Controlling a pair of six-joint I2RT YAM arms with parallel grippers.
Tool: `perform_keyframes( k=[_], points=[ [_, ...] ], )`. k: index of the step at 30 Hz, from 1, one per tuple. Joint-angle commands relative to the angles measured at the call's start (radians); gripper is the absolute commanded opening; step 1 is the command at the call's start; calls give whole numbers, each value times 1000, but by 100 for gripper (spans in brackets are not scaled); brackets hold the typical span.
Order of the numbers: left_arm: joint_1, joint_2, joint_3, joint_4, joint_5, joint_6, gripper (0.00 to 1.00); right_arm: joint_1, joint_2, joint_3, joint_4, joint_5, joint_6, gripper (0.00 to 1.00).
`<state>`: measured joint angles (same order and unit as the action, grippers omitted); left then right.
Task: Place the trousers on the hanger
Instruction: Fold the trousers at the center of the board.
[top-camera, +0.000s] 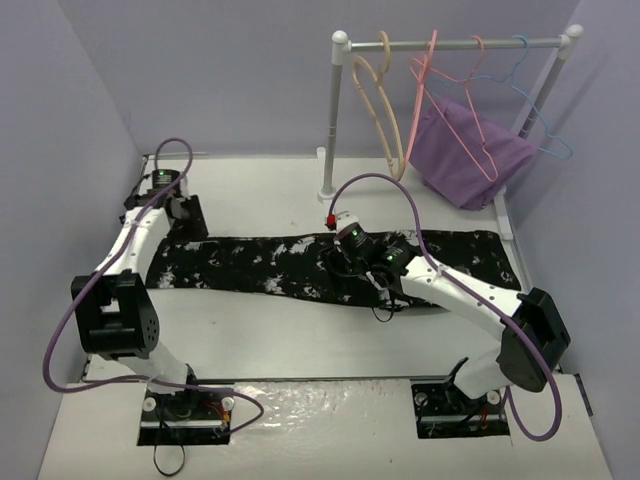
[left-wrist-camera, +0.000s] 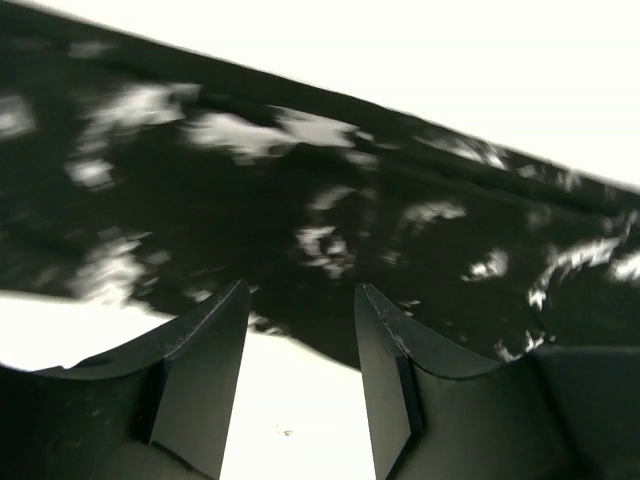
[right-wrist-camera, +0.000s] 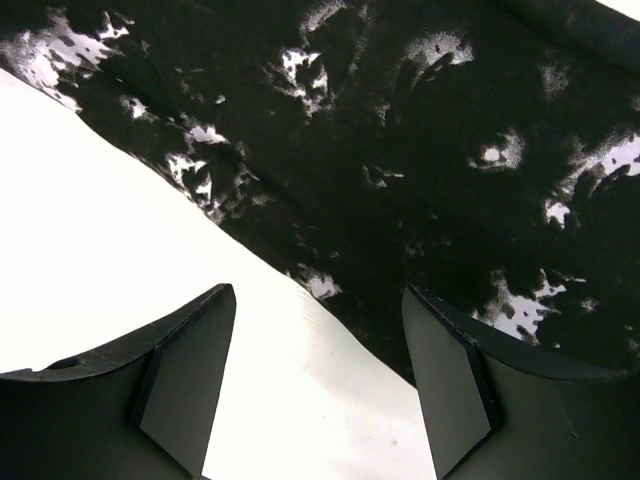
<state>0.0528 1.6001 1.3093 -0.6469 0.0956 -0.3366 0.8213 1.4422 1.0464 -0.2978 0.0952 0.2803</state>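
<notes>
The trousers (top-camera: 260, 265) lie flat across the table, black with white blotches, stretched from left to right. My left gripper (top-camera: 183, 222) hovers at their left end. In the left wrist view it (left-wrist-camera: 300, 290) is open, with only white table and the cloth's (left-wrist-camera: 300, 200) edge between its fingers. My right gripper (top-camera: 345, 262) is over the middle of the trousers. Its wrist view shows it (right-wrist-camera: 318, 290) open above the near edge of the fabric (right-wrist-camera: 420, 150), holding nothing. The beige hanger (top-camera: 380, 110) hangs from the rail at the back, apart from both grippers.
A white rack (top-camera: 450, 44) stands at the back right. Beside the beige hanger it carries pink hangers (top-camera: 450, 110), a blue wire hanger (top-camera: 540, 120) and a purple cloth (top-camera: 470, 150). Walls close in the table on the left, back and right.
</notes>
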Motion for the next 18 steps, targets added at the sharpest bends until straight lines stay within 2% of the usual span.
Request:
perform_keyframes(
  k=[1,5,9,15,18],
  points=[
    [-104,97,73,87,110,86,44,10,-45,-1,38,16,-26,65],
    [-139,150,108,159,157,222,48,9,-77,-25,48,17,-47,65],
    [-137,250,223,113,244,328,66,7,-111,-44,46,11,-56,65],
    [-137,343,319,36,297,497,71,7,-146,-63,46,-6,-32,65],
    [-137,395,383,-29,379,583,72,7,-153,-68,43,-8,-25,65]
  ],
)
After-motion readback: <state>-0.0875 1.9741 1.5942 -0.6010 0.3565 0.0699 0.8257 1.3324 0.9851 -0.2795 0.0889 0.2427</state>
